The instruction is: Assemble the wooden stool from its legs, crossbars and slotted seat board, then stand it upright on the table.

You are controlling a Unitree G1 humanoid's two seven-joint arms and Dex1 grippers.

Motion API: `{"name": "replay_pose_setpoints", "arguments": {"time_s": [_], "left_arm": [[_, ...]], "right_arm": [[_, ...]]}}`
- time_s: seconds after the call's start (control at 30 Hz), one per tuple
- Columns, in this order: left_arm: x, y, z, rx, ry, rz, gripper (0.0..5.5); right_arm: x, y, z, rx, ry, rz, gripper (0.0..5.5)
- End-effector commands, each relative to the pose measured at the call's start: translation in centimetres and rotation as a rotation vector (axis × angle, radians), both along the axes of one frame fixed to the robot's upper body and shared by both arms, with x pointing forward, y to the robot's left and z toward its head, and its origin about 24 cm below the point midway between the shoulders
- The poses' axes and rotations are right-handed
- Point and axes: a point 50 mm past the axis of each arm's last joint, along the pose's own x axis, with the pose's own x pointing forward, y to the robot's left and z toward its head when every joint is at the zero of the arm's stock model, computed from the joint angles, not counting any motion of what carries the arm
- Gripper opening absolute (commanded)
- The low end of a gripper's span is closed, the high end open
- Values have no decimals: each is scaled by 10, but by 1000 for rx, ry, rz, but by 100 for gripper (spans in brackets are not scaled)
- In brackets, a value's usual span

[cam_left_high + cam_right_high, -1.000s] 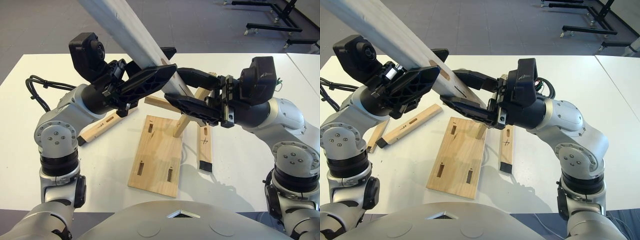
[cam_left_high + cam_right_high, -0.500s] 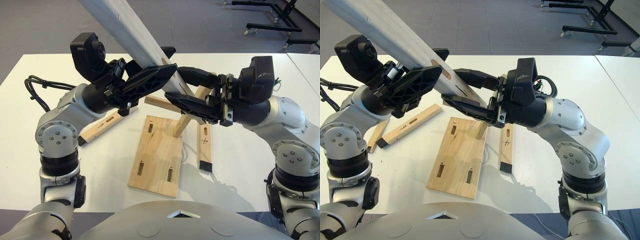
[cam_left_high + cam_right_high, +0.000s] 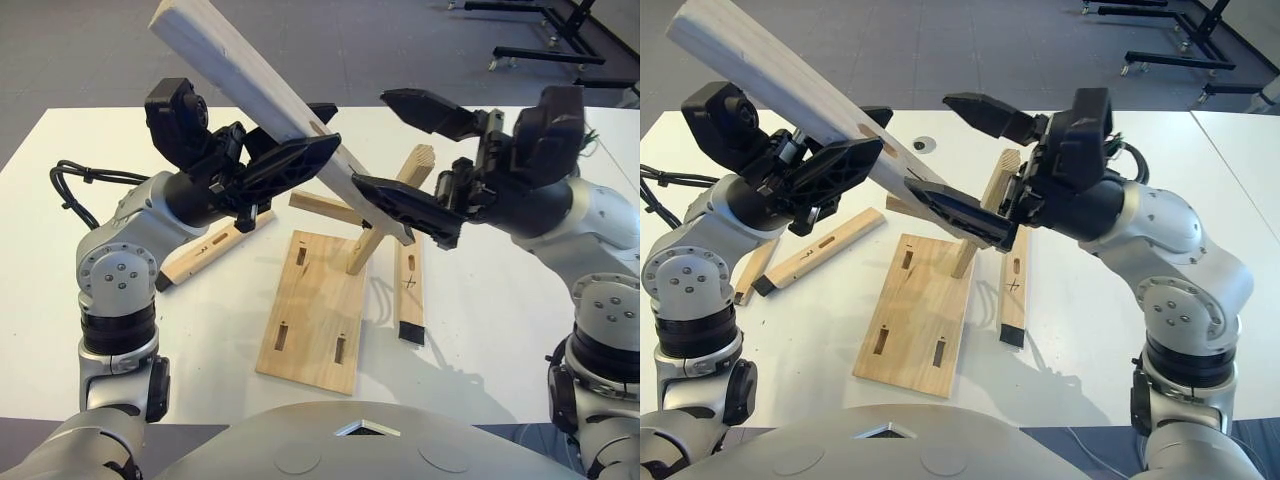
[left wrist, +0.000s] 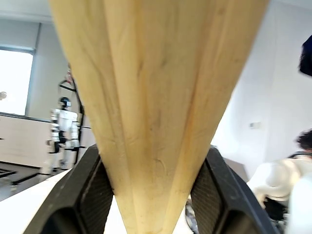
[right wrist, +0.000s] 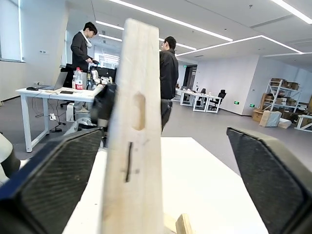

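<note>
My left jaws clamp the long pale wooden leg [image 3: 240, 68] aslant, ready for slotting, while my right jaws gape wide.

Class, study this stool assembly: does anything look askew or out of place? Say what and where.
No. A joined leg and crossbar stands in the slot at the seat board's far right corner, as it should. The left gripper holds a long leg slanted in mid-air, inside the open right gripper.
</note>
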Motion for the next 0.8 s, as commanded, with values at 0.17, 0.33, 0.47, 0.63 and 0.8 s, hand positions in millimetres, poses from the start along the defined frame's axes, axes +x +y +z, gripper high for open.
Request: {"name": "replay_pose_setpoints", "arguments": {"time_s": [0.17,0.33,0.47,0.63,0.8], "left_arm": [[-3,39,-8,174,-101,-4,203],[5,57,-28,343,-87,25,203],[27,73,-49,441,-10,162,203],[43,76,-74,519,-5,245,203],[52,64,-91,471,9,205,203]], "right_arm": [[-5,-47,49,210,-103,-91,540],[-1,-60,54,230,-111,-141,540],[4,-58,48,210,-91,-148,540],[7,-55,44,197,-78,-138,540],[8,-53,42,201,-67,-130,540]]}}
